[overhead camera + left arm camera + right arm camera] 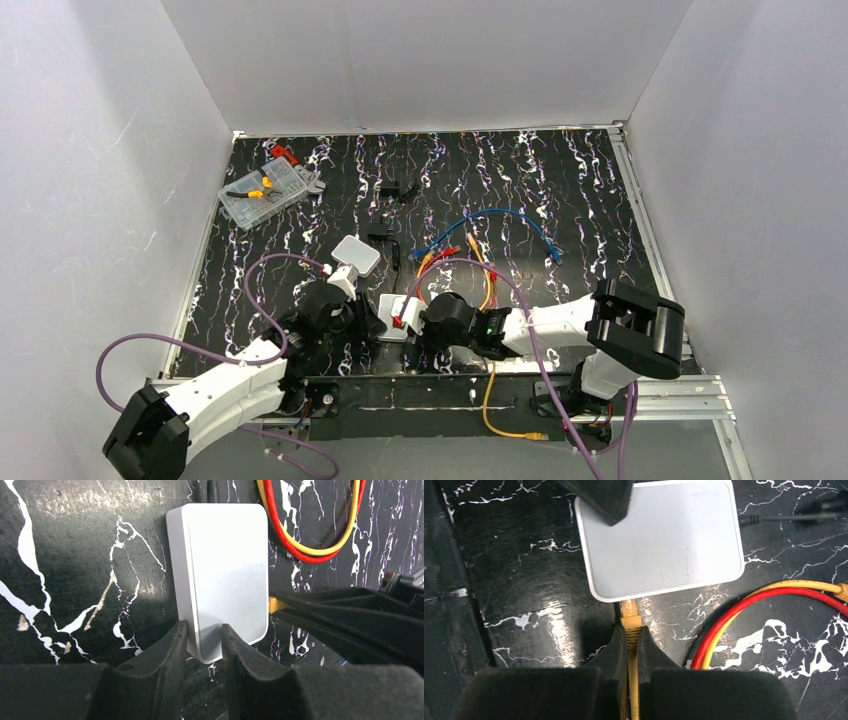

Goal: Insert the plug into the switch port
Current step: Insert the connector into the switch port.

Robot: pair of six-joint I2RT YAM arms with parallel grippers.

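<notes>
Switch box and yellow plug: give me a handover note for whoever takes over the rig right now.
Left gripper: shut on a corner of the white switch box, steadying it.
Right gripper: shut on the yellow cable just behind its plug.
Done: plug tip sits at the box's long edge, lined up.
Left: push it fully home. The port is hidden, so I cannot tell whether it is seated.

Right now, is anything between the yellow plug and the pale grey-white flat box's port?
Nothing visible. The yellow cable plug, pinched in the right gripper, meets the edge of the pale grey-white flat box; the left gripper clamps a far corner, clear of it.
</notes>
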